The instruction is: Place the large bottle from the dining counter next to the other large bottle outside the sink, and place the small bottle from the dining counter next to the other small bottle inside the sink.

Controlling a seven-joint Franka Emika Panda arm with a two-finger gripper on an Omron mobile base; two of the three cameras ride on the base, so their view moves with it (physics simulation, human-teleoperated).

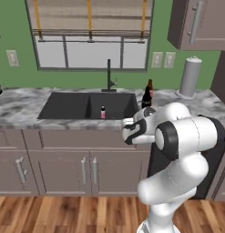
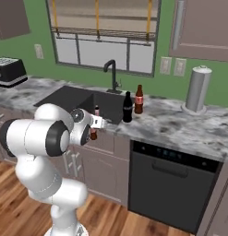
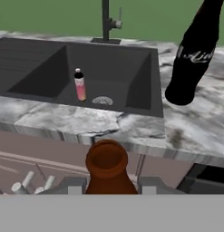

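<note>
Now the grey-and-white marbled stone desk (image 1: 23,107) stretches in front of me, with the dark rectangular sink basin (image 1: 68,105) sunk into it under a black faucet (image 1: 109,75). To the basin's right, out on the stone, two large bottles stand just beside each other: a black glass bottle with a white script label (image 2: 128,107) and a brown glass bottle with a red label (image 2: 139,99) behind it. From that pairing I judge the first half of the job is done, the large bottle already set next to its partner outside the sink. Inside the basin, near the drain, a small pink bottle with a whitish cap (image 3: 80,84) stands upright and alone. My hand (image 3: 107,188) is closed around a small brown bottle (image 3: 107,165), its round mouth rising between my fingers, and I hold it in front of the desk's front edge, short of the basin. So what is left, as I read it, is to carry this small bottle over the rim, lower it into the sink and stand it next to the pink one before letting go.
</note>
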